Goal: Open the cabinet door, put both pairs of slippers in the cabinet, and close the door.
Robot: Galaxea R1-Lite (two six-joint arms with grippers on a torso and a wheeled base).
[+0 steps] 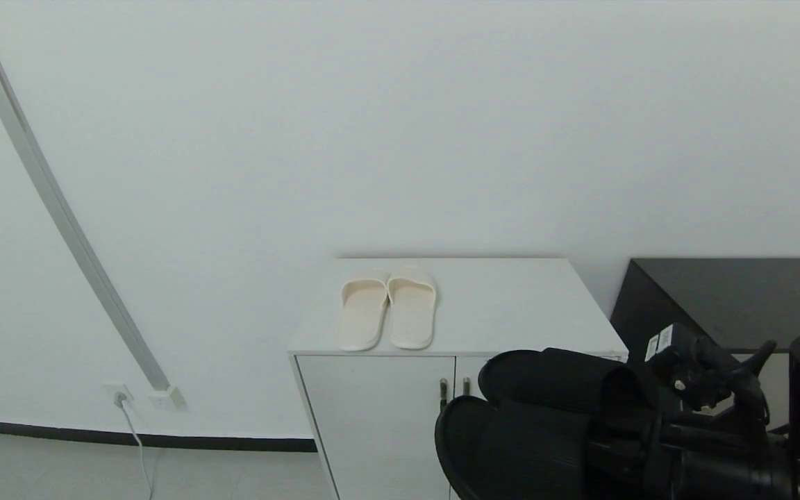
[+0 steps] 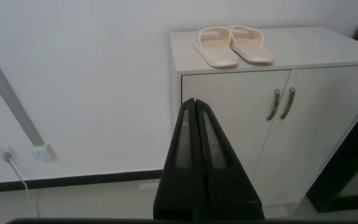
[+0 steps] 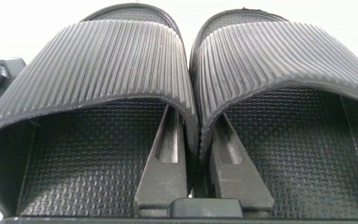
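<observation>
A: While clamped on the black slippers, where for the right gripper?
B: Low on the right, in front of the cabinet, at its right door. One finger inside each slipper, squeezing the two inner walls together.
A: And the left gripper?
B: Pressed together, gripping nothing, aimed toward the left door, well apart from it.
A: Doors?
B: Both closed, two handles side by side at the middle seam.
A: Cream slippers?
B: On the cabinet top, toward its left side, lying flat, touching each other, straps toward the wall, heels near the front edge.
A: Beside the cabinet?
B: Black table just to the right; wall socket with a plugged cable, low, well off to the left.
</observation>
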